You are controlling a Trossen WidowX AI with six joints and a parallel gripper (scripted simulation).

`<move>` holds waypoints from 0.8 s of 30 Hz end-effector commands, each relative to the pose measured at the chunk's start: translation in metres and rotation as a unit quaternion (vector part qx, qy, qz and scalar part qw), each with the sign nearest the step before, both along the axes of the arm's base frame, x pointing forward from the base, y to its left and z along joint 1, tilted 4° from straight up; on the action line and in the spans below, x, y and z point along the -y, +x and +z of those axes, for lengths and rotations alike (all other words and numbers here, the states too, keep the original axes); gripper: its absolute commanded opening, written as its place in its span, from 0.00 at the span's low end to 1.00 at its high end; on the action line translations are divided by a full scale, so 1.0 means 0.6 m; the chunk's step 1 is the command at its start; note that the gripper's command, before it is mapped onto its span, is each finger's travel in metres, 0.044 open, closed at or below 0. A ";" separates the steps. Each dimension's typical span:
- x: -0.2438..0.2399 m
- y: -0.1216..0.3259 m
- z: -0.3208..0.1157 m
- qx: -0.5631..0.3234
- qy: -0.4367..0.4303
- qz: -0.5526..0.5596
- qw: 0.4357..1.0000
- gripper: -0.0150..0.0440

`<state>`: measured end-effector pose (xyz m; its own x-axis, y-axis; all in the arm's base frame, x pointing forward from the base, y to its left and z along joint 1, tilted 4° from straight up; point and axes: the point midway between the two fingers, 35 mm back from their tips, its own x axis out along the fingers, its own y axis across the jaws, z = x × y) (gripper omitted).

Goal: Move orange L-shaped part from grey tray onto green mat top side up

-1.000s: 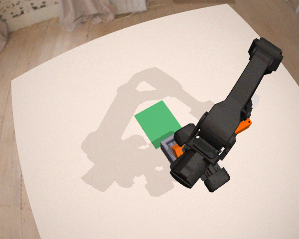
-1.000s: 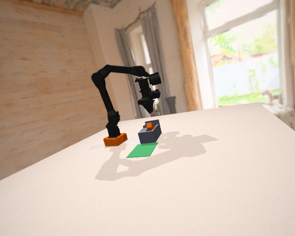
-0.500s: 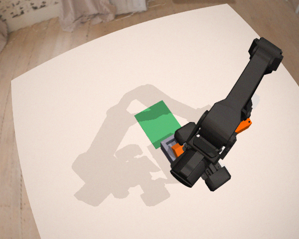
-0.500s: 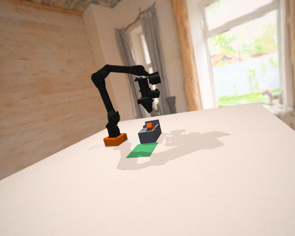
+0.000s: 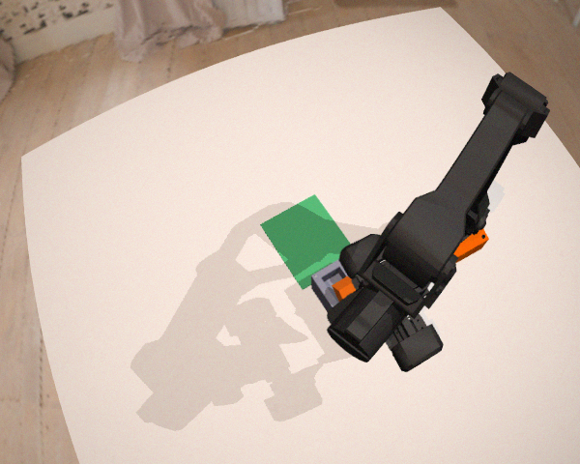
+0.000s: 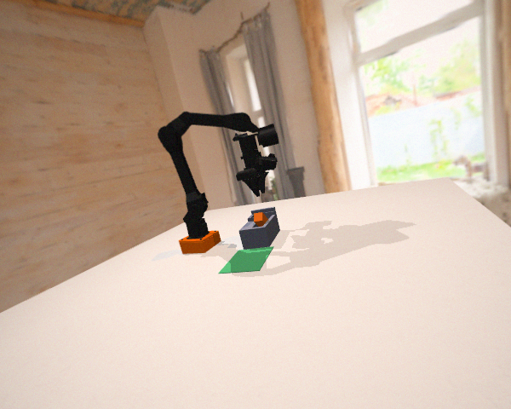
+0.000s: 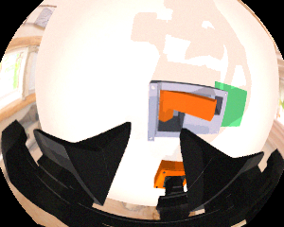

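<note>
The orange L-shaped part (image 5: 343, 288) (image 6: 259, 218) (image 7: 189, 103) is tilted in the grey tray (image 5: 322, 294) (image 6: 252, 239) (image 7: 152, 113). Its plain end, toward the mat, stands up above the tray's rim; its L-shaped end is low in the pocket, at the left in the wrist view. Dark pocket floor shows beside the part. The green mat (image 5: 300, 240) (image 6: 247, 260) (image 7: 235, 106) lies beside the tray and is bare. My gripper (image 6: 259, 193) (image 7: 155, 129) is open and empty, well above the tray. The arm hides its fingertips and part of the tray in the top view.
The arm's orange base (image 5: 473, 245) (image 6: 199, 244) (image 7: 164, 171) stands on the white table, a short way from the tray on one side. The arm's shadow falls across the mat and table.
</note>
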<state>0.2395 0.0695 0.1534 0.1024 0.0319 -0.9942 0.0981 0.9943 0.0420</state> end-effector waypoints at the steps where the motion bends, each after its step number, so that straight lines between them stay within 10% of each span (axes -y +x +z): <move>1: 0.017 0.004 0.001 -0.004 0.010 -0.102 0.995 0.73; 11: 0.118 0.011 0.002 -0.022 0.058 -0.645 0.762 0.73; 24: 0.125 0.013 -0.021 -0.022 0.060 -0.676 0.735 0.73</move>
